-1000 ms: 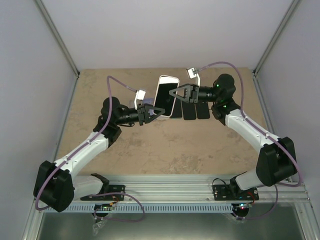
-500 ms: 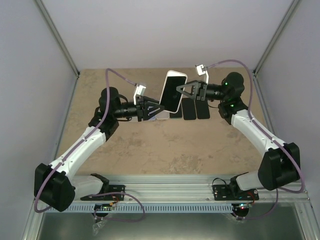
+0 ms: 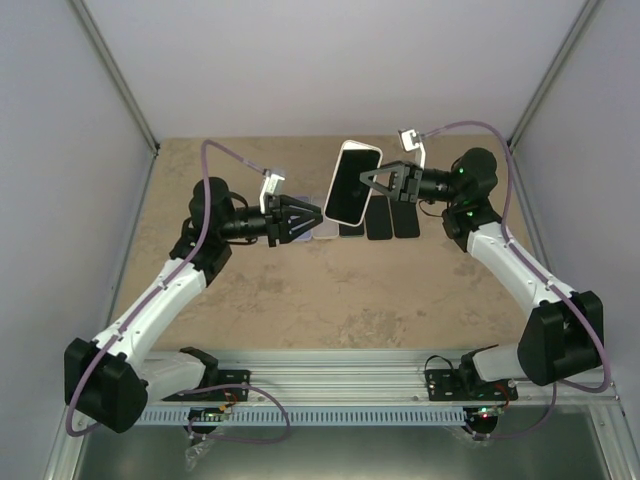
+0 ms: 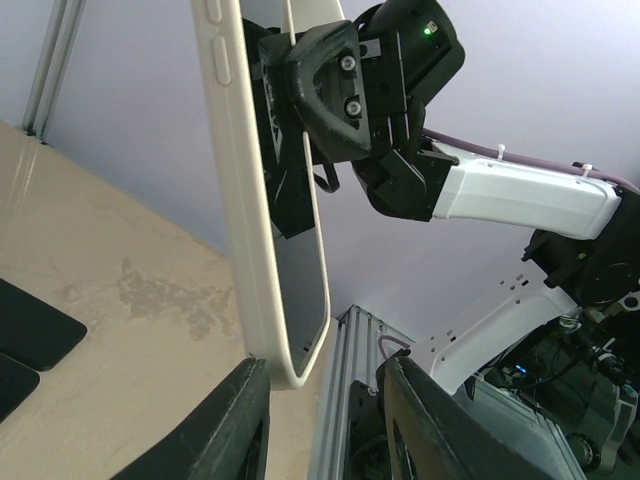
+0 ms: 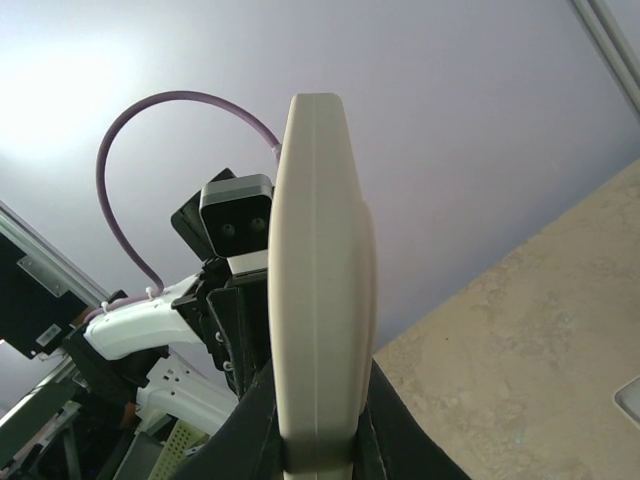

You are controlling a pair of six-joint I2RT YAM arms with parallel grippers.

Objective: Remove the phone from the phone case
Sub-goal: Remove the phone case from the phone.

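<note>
Nearest me, my L gripper [image 3: 306,215] has let go: jaws part-open, nothing betw. them, tip just short of the phone's [image 3: 352,185] lower corner. A sec ago it was clenched at that corner. It then sprang wide and has since eased in a bit. The L arm has also pulled back to my left, so there's a gap now where there was contact.

Next out, the phone hangs in the air over the table [image 3: 300,300], tilted, screen toward the overhead cam. My R gripper [image 3: 368,183] is clamped on its R edge and is its only support. Vs. the earlier frame it sits further R and further back. The R arm carried it that way.

Meaning for the job, as I judge it: case [image 4: 235,200] is not off. The cream rim w/ side buttons wraps the edge in both wrist views. So prob. L needs a fresh bite on the rim while R holds firm.

Beyond, three black slabs [image 3: 378,222] lie side by side on the table under the R gripper.
</note>
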